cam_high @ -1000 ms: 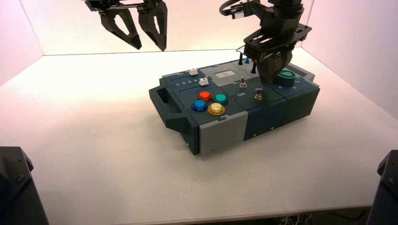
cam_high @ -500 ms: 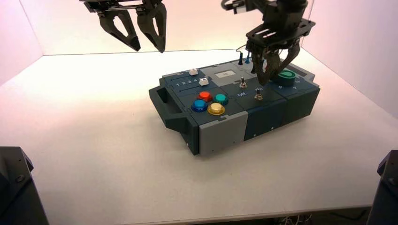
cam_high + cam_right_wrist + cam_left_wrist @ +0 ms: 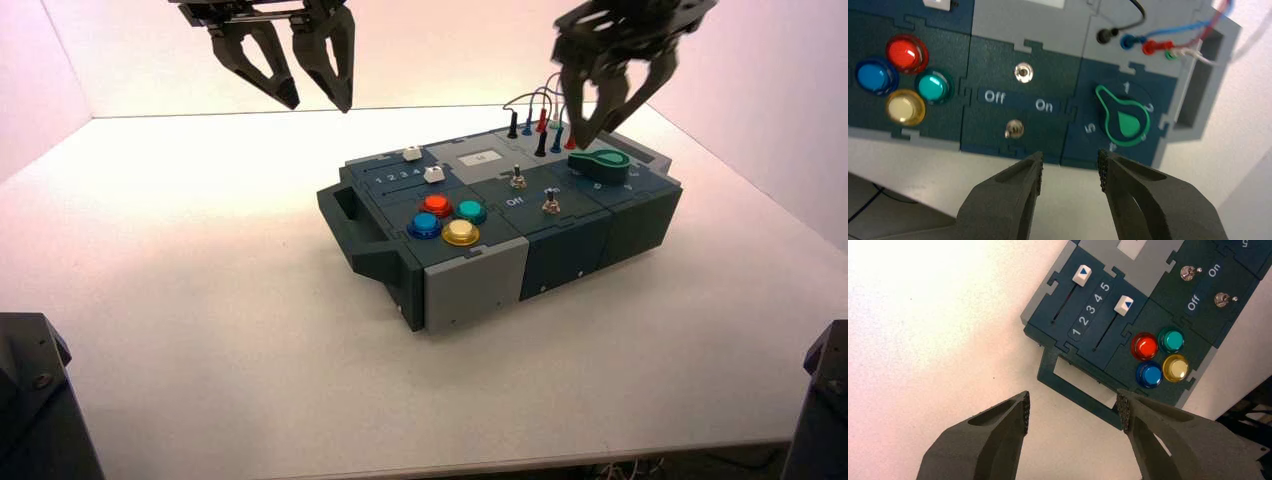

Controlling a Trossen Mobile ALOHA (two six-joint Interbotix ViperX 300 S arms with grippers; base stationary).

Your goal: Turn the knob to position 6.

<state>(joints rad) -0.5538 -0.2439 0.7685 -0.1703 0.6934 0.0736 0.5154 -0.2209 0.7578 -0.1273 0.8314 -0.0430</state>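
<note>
Right claw open above the green knob

The right claw hangs open above the right-hand end of the box, apart from the green knob — which sits on that end, near the box's front right corner. The knob's pointed end lies between the printed 5 and 1. Beyond it, wires arch up at the box's far edge. Two metal toggle switches stand left of the knob; farther left are red, teal, blue and yellow push buttons. The left claw waits open — above the counter, just left of the box
</note>
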